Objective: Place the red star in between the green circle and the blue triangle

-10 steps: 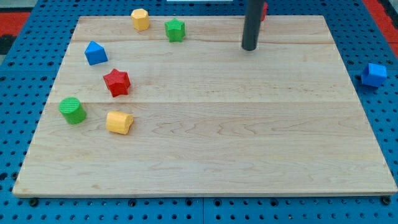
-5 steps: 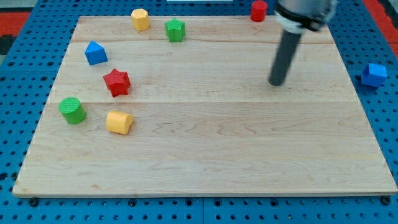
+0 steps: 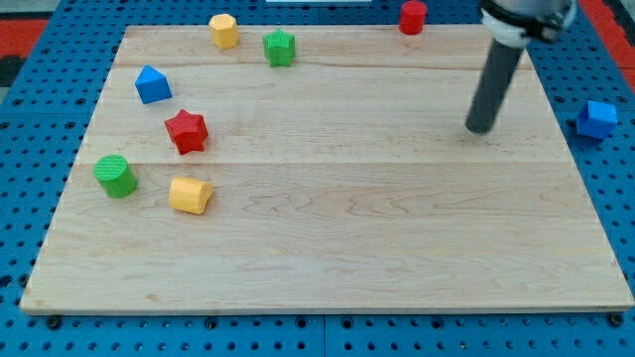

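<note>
Camera view: at the desk's (image 3: 327,248) left, the red star (image 3: 187,131) still sits to the right of the gap between the green circle (image 3: 116,176) and the blue triangle (image 3: 152,84). Your tip (image 3: 480,129) is far right; there are no jaws. Nudge the star gently to the left.

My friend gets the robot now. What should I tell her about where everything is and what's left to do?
My tip is on the view's right side of the board, far from every block and touching none.
The red star lies on the view's left, still to the right of the gap between the blue triangle above it and the green circle below it, apart from both.
Not done: the star isn't in place yet.
Left: a push of about a block's width toward the view's left to line it up.
</note>
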Action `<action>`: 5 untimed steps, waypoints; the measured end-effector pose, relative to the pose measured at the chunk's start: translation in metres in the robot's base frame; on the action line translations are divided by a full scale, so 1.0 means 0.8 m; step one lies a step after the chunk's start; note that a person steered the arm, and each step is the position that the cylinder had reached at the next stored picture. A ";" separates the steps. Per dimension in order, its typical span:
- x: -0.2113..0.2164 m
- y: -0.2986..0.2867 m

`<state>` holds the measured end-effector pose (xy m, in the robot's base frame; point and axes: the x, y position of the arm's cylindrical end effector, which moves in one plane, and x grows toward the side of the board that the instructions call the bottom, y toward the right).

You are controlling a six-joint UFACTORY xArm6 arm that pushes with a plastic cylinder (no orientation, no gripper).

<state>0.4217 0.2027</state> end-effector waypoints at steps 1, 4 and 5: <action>0.105 0.054; 0.050 -0.052; 0.047 -0.168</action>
<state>0.4590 0.0680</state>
